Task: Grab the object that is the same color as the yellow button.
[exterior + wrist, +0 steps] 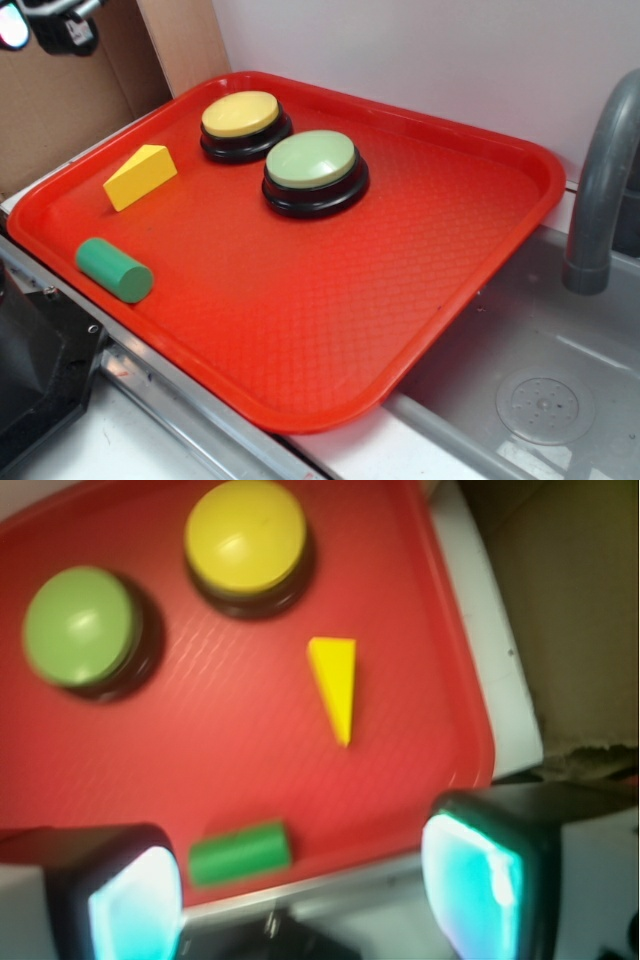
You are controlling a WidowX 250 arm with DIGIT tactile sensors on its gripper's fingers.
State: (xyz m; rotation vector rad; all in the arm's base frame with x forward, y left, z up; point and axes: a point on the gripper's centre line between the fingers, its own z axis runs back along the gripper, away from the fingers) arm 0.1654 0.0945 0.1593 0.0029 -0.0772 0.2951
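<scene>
A small yellow wedge block (140, 176) lies on the red tray (450, 230) near its left rim. It also shows in the wrist view (335, 683), right of centre. The yellow button (241, 115) on a black base stands at the tray's far left; in the wrist view the yellow button (246, 537) is at the top. My gripper (310, 895) is open and empty, high above the tray's near edge, its two fingers wide apart. In the exterior view only a dark part of the arm (60, 25) shows at the top left corner.
A pale green button (311, 161) stands beside the yellow one, also in the wrist view (80, 626). A green cylinder (114, 269) lies near the tray's front left rim, between my fingers in the wrist view (240, 852). A grey faucet (600, 180) and sink (540, 400) are at the right. Cardboard (60, 110) stands behind.
</scene>
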